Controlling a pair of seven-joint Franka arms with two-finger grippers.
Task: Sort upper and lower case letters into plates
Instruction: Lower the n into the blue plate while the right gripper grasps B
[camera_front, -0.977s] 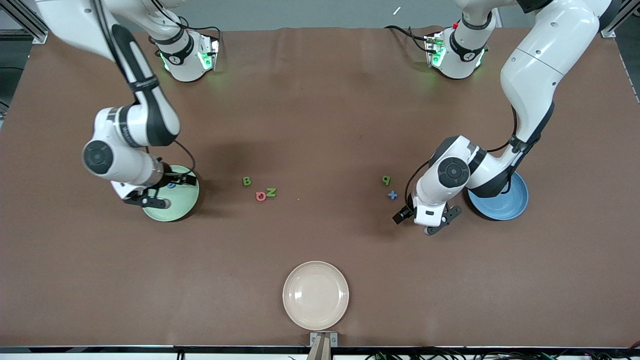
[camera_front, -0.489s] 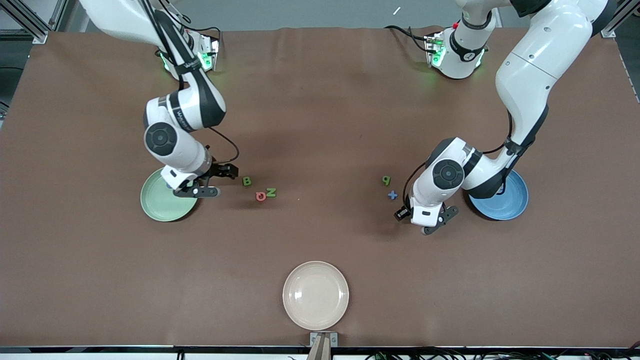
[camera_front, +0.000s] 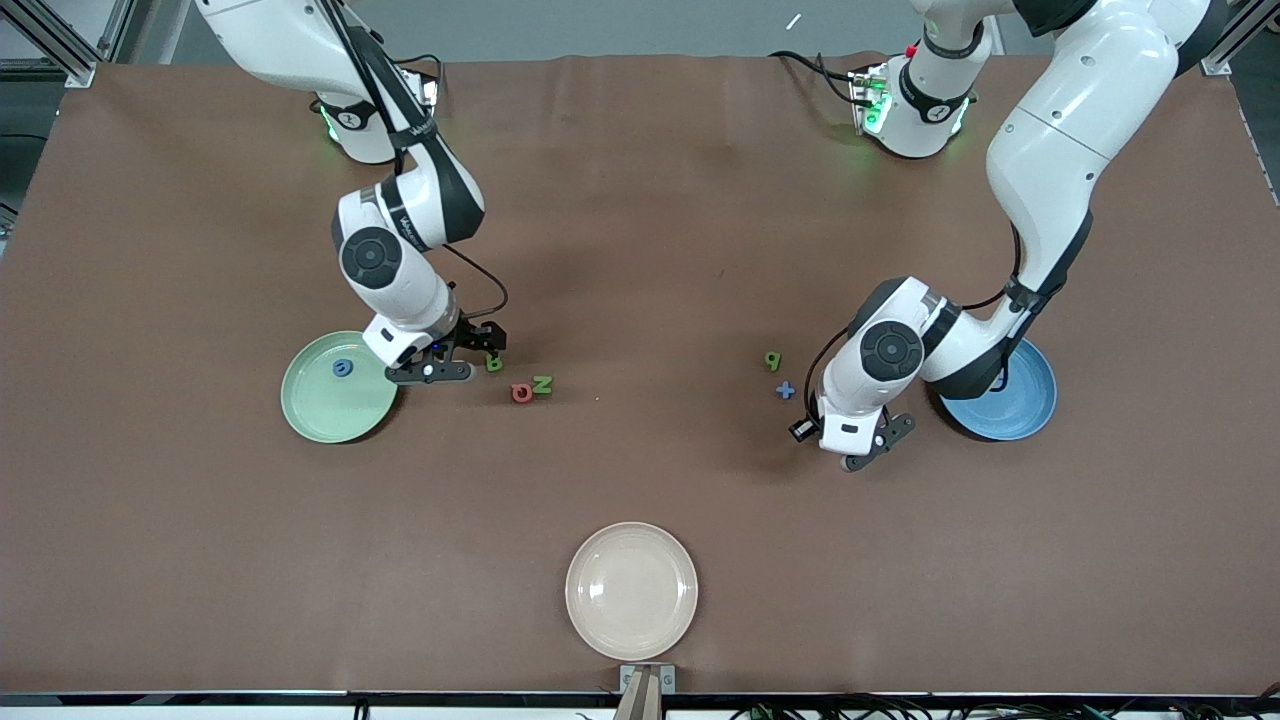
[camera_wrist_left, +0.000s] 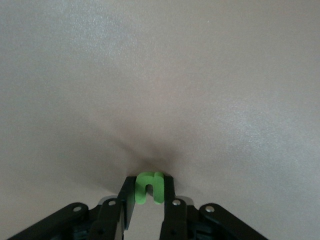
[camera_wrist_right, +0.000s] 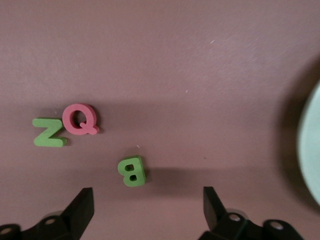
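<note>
Your left gripper (camera_wrist_left: 148, 187) is pinched on a small green foam lowercase letter (camera_wrist_left: 143, 191) by its edge only. A fast swing to the bright blue round plate (camera_front: 1012, 412), at its three o'clock, could shake it loose. Your right gripper (camera_wrist_right: 147, 202) hangs wide over the green foam B (camera_wrist_right: 133, 171). The red foam Q (camera_wrist_right: 80, 120) at four o'clock is close enough to get nudged.
</note>
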